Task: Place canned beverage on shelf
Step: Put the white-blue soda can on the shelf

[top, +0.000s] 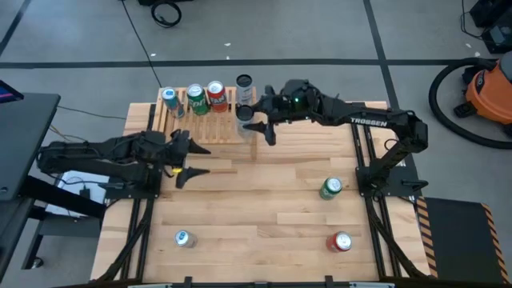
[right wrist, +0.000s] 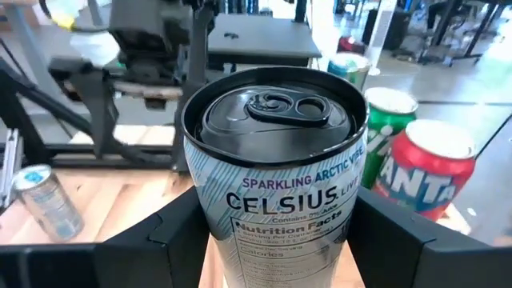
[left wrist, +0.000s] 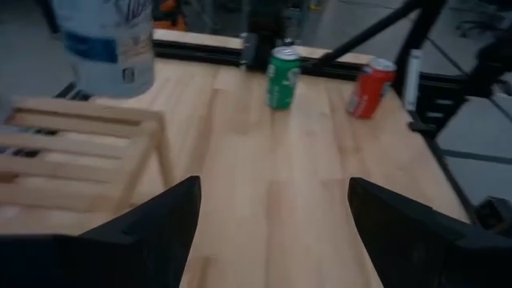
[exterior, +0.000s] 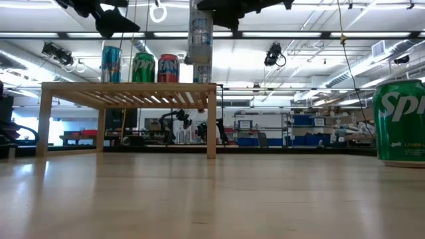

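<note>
Both arms are matt black, built from chunky jointed links. The right arm (top: 360, 122) carries white TROSSEN lettering along its long link and a small green light glowing near its wrist. The left arm (top: 96, 152) shows a bit of yellow near its gripper. Each gripper's fingers (left wrist: 400, 232) are broad, flat, dark wedges with angular edges.
</note>
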Controlling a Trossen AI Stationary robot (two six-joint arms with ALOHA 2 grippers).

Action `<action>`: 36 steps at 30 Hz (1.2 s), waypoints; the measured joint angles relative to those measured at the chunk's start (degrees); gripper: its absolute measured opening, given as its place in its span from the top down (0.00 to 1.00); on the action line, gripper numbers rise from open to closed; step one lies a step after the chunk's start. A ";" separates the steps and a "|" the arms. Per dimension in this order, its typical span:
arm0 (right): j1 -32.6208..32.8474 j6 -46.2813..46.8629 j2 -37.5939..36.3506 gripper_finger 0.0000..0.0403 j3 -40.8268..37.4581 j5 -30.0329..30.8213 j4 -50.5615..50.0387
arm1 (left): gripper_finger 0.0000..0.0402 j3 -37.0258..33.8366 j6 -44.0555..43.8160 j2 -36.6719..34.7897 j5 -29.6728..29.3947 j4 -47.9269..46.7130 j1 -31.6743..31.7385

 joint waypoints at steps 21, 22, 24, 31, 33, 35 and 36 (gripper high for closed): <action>-4.80 1.54 6.22 0.36 -1.23 -5.88 1.57 | 0.21 0.00 2.53 0.02 0.06 -0.79 7.67; -4.82 1.32 6.36 0.36 -1.22 -5.90 1.71 | 0.21 0.00 2.53 0.02 0.06 -0.86 7.67; -4.93 0.65 6.36 0.36 -1.22 -5.88 1.67 | 0.21 0.00 2.53 0.02 0.06 -1.26 7.67; -6.30 0.46 6.38 0.32 -1.22 -6.33 1.52 | 0.21 0.00 2.53 0.02 0.08 -1.44 7.67; -6.45 0.66 6.40 0.29 -1.22 -6.72 1.51 | 0.21 0.00 2.55 0.02 0.08 -1.45 7.67; -6.46 0.72 6.44 0.27 -1.22 -7.24 1.73 | 0.21 0.00 2.55 0.02 0.08 -1.46 7.67; -6.44 0.70 6.47 0.25 -1.22 -7.35 1.92 | 0.21 0.00 2.55 0.02 0.08 -1.48 7.67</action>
